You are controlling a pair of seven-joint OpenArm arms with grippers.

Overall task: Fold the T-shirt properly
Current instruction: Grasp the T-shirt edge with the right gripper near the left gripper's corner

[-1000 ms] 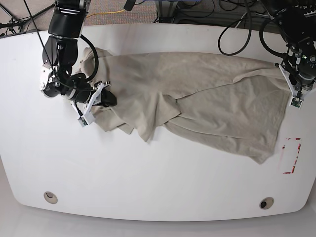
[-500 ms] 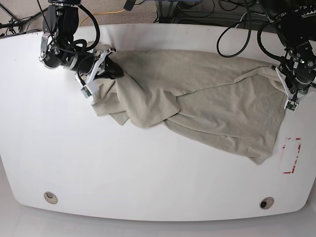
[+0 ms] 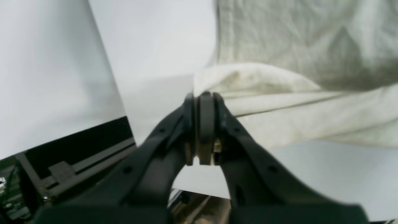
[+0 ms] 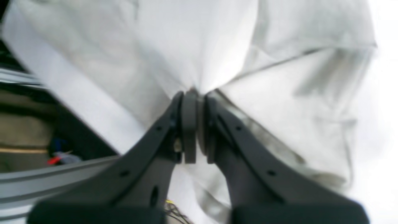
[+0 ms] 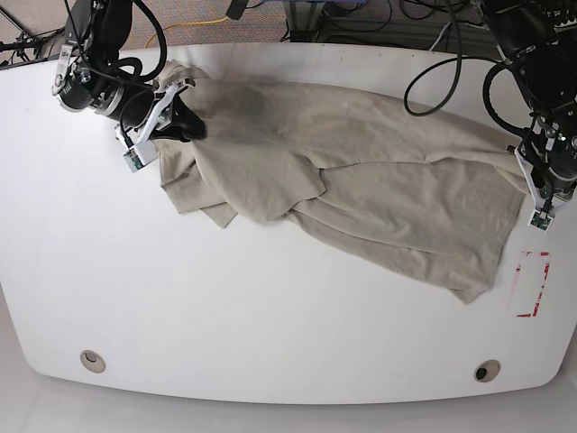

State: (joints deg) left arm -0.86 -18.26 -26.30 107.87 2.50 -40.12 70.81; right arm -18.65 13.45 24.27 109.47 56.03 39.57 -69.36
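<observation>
Both grippers pressed together on cloth: right gripper [image 4: 194, 93] pinching a bunched fold of the plain khaki-beige, wrinkly cotton T-shirt [image 5: 361, 189], left gripper [image 3: 203, 95] pinching its hem edge. Shirt held up crumpled over the far half of the white oval table [image 5: 270, 334], one end at each gripper. Best to pull both ends apart evenly, until wrinkles flatten.

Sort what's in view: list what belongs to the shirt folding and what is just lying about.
Belongs to the job:
- T-shirt, held up crumpled over the table
- right tool, shut on the T-shirt
- left tool, shut on the T-shirt's edge

Just lying about:
- red markings on the table
- cables beyond the far edge
</observation>
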